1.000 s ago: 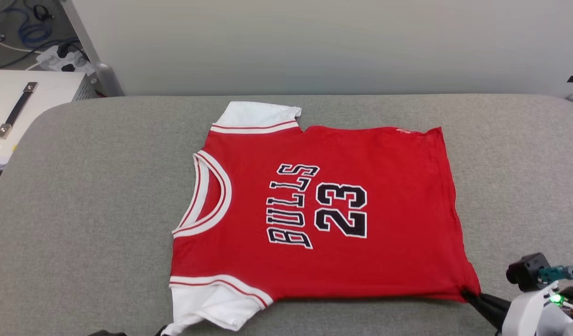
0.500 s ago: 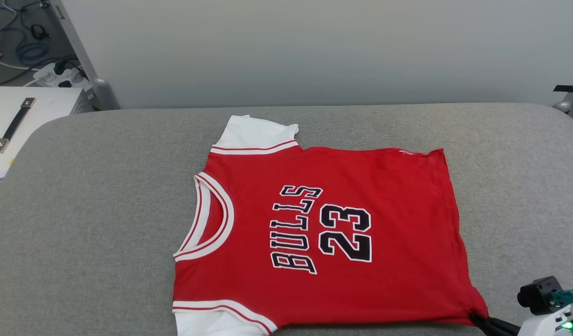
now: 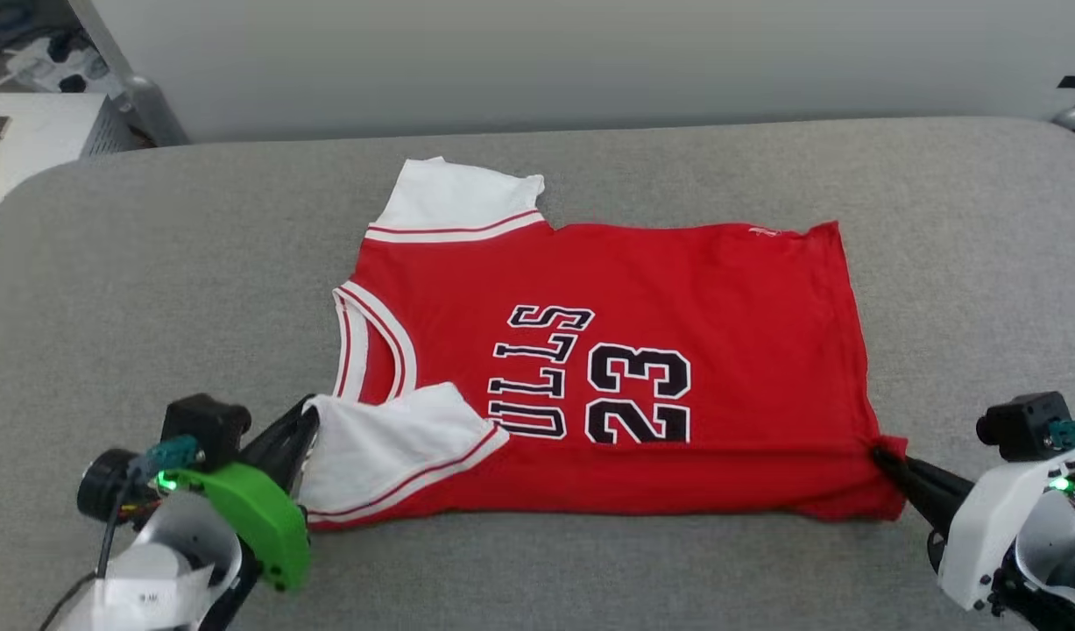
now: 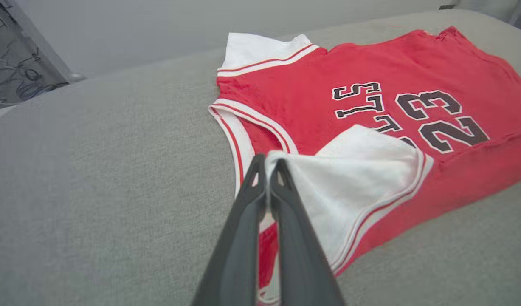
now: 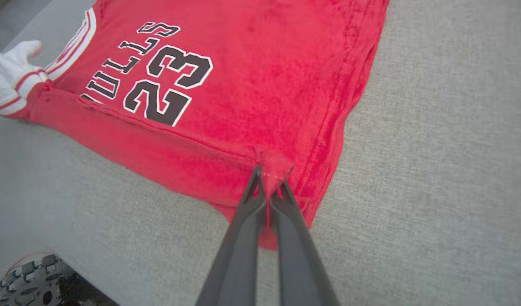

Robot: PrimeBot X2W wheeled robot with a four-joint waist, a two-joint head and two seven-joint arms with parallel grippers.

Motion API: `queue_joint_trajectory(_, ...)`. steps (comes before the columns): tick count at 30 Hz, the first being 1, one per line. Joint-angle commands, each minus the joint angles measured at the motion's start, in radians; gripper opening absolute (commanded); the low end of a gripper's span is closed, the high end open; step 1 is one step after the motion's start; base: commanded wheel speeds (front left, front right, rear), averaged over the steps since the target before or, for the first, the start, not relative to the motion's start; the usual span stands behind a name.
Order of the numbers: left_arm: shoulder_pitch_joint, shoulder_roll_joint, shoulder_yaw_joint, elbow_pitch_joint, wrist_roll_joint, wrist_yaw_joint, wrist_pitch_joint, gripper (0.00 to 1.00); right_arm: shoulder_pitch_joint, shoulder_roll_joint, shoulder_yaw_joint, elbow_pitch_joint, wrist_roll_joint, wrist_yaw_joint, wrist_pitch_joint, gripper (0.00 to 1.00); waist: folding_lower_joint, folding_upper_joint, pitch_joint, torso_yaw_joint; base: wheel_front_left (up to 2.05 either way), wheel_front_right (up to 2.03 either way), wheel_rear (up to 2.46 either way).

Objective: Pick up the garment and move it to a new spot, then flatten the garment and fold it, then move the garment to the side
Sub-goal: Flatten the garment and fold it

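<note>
Flattening judged done; near edge of garment (image 3: pixel 677 280) being folded over | sleeve (image 3: pixel 388 443) being pinched by left gripper (image 3: pixel 307 425), hem corner (image 3: pixel 861 491) by right gripper (image 3: pixel 880 456) | remaining: folding, moving aside

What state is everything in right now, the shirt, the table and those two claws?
Red jersey shirt with white sleeves: lies mostly flat, near edge turned over onto its front.
Left gripper: shut on the shirt's near white sleeve.
Right gripper: shut on the shirt's near hem corner.
Grey padded table: bears the shirt.

Grey cloth table (image 3: pixel 152 263), pale wall (image 3: pixel 590 53), white box (image 3: pixel 29 131), perhaps cables (image 4: pixel 24 78)
</note>
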Motion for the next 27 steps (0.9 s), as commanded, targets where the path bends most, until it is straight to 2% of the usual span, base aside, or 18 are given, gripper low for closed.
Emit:
queue_joint_trajectory(1,-0.058,0.002,-0.011,0.025,0.007,-0.01,0.006,0.0,-0.028,0.011,-0.009,-0.001,-0.003,-0.001,0.009,0.0,0.0,0.0,0.057,-0.018,0.0,0.0,0.0)
queue_joint_trajectory(12,-0.344,-0.004,-0.103,0.27,0.004,-0.033,-0.023,0.0,-0.173,0.04,0.007,0.059,0.003,-0.001,0.035,0.0,0.0,0.0,0.179,-0.045,0.0,0.0,0.0)
queue_joint_trajectory(14,-0.426,-0.015,-0.177,0.391,-0.022,-0.034,-0.066,0.0,-0.241,0.06,0.049,0.124,0.008,-0.001,0.033,0.0,0.0,0.0,0.224,-0.049,0.0,0.0,0.0)
queue_joint_trajectory(25,-0.486,-0.027,-0.326,0.569,-0.111,-0.034,-0.145,0.0,-0.287,0.097,0.12,0.232,0.032,-0.001,-0.017,0.0,0.0,0.0,0.212,-0.036,0.0,0.0,0.0)
queue_joint_trajectory(27,-0.494,-0.026,-0.339,0.59,-0.128,-0.034,-0.16,0.49,-0.289,0.095,0.119,0.245,0.029,-0.001,-0.036,0.43,0.0,0.0,0.195,-0.032,0.0,0.0,0.0)
